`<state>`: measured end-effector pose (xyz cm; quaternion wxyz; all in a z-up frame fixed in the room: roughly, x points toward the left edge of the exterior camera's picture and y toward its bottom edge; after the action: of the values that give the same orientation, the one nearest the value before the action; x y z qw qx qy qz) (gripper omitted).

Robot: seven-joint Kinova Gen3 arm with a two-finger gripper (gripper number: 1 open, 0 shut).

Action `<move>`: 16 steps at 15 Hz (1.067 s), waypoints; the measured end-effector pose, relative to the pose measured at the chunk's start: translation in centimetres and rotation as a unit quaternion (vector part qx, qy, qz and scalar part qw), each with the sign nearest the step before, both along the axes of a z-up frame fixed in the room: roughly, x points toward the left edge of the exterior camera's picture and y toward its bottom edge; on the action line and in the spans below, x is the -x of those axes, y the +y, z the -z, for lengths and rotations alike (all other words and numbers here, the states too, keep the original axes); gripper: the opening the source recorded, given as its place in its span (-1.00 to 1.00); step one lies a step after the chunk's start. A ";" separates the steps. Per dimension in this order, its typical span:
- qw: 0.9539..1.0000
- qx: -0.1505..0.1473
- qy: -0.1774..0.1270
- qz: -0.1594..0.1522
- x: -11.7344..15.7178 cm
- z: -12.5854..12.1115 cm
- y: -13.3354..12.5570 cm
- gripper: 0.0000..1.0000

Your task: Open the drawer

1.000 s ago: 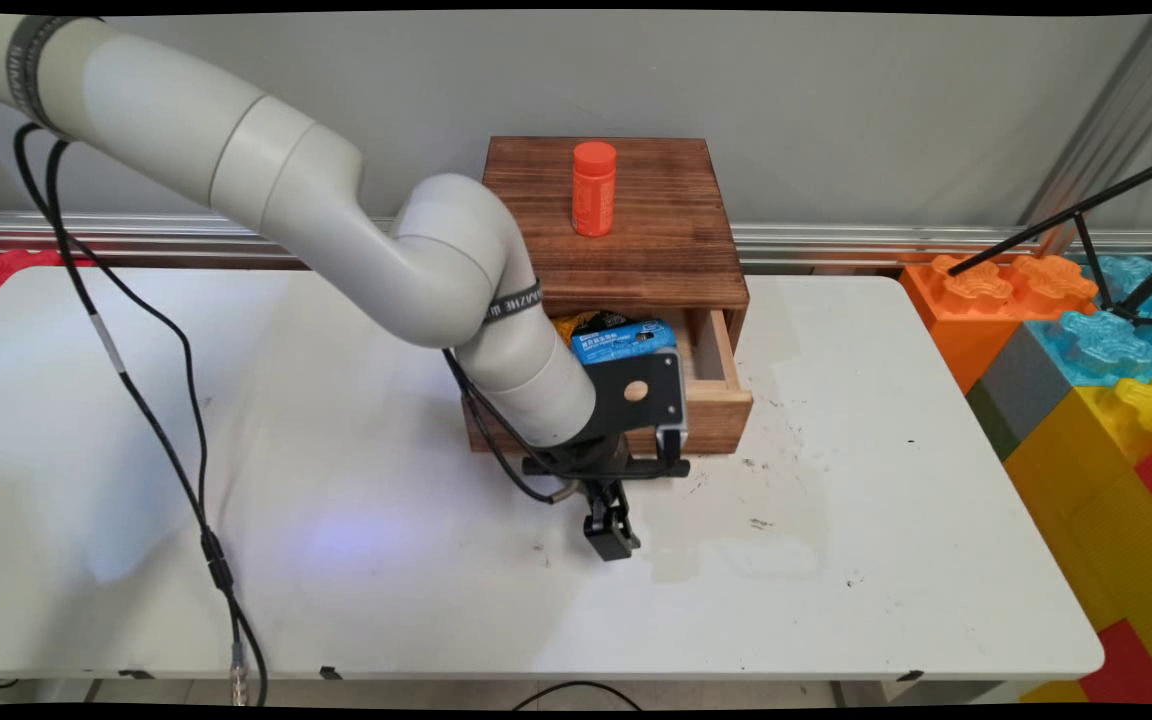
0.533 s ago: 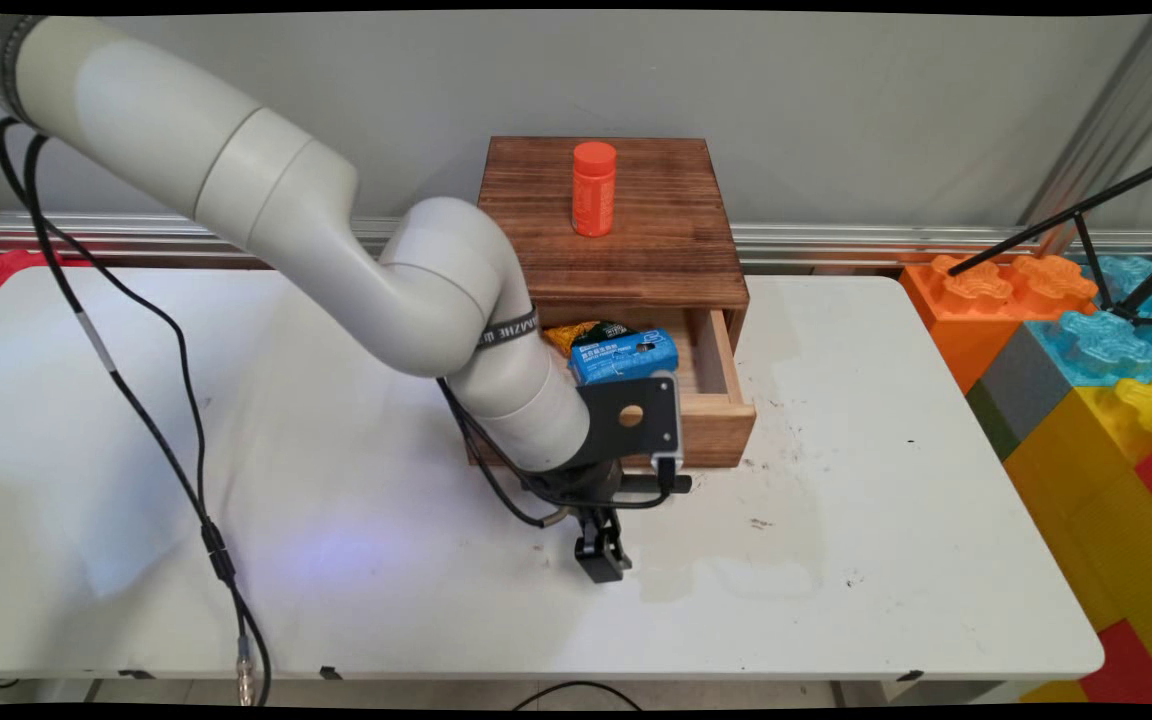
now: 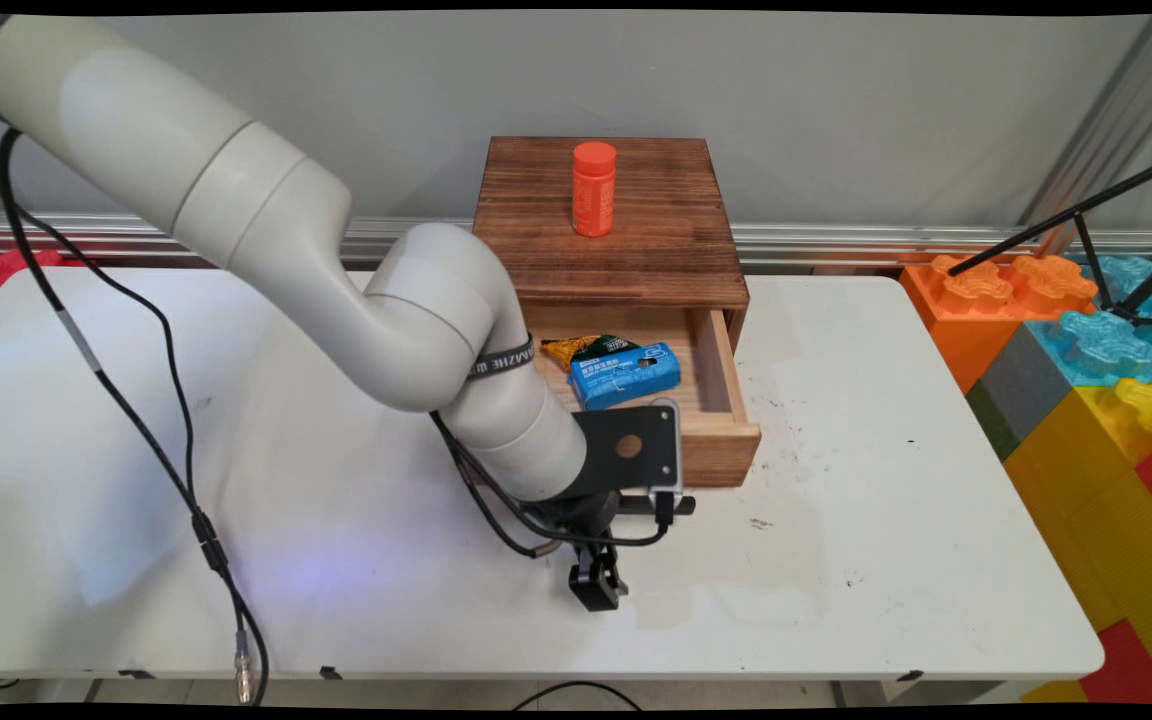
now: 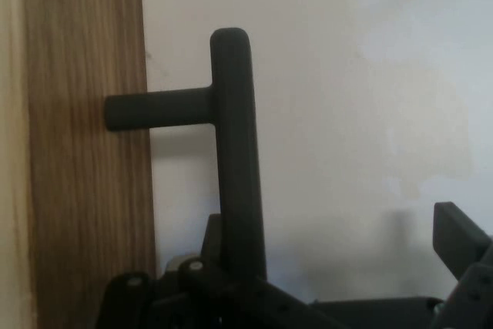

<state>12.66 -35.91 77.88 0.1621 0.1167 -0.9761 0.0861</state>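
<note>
Gripper (image 3: pixel 596 590) is positioned low over the white table (image 3: pixel 886 560), in front of the wooden drawer (image 3: pixel 726 440), which is pulled out. Jaws are spread wide; the black drawer handle (image 4: pixel 231 152) is seen beside 1 finger (image 4: pixel 458 236), not clamped. A blue packet (image 3: pixel 626 372) lies in the drawer. An orange bottle (image 3: pixel 593 188) stands upright on the wooden cabinet (image 3: pixel 676 250)
</note>
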 end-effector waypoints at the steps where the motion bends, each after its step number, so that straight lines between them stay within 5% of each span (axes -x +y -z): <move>1: 1.000 0.000 0.001 0.002 0.1 -0.1 0.3 1.00; 16: 1.000 -0.008 0.005 0.020 1.0 -0.8 4.9 1.00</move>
<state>11.67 -30.97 78.68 0.1674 0.0993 -0.9781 0.0741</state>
